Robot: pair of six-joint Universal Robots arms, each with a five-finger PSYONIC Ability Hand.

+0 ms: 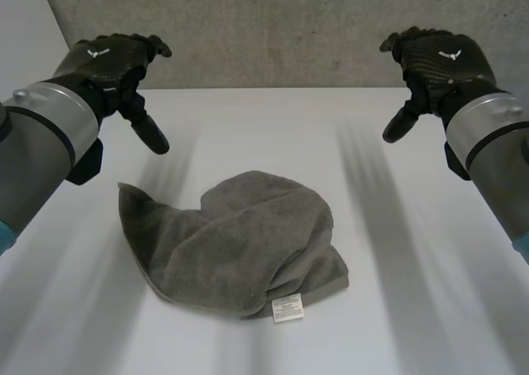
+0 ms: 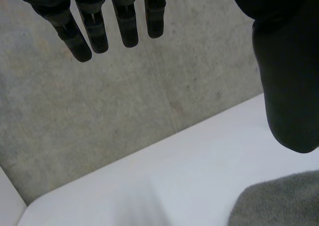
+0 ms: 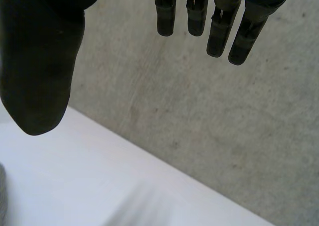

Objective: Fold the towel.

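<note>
We judge that the folding is not yet begun. The grey towel (image 1: 240, 243) lies in a crumpled heap near the middle of the white table (image 1: 430, 309), a little to the left, with one pointed corner sticking out to the left and its small white label (image 1: 287, 307) showing at the near edge. We see no clean fold line. The cloth is bunched and partly lapped over itself, so we do not count this as a finished fold. The left hand (image 1: 116, 61) hovers above the far left part of the table and the right hand (image 1: 438, 57) above the far right part, both well apart from the towel. In the wrist views the fingers (image 2: 97, 32) of the left hand and the fingers (image 3: 219, 32) of the right hand hang straight and relaxed, and nothing is held. Behind the table stands a concrete wall (image 1: 281, 28). In our view all the work is left: to spread the towel flat, to take two corners, and to bring one edge over to the other.
</note>
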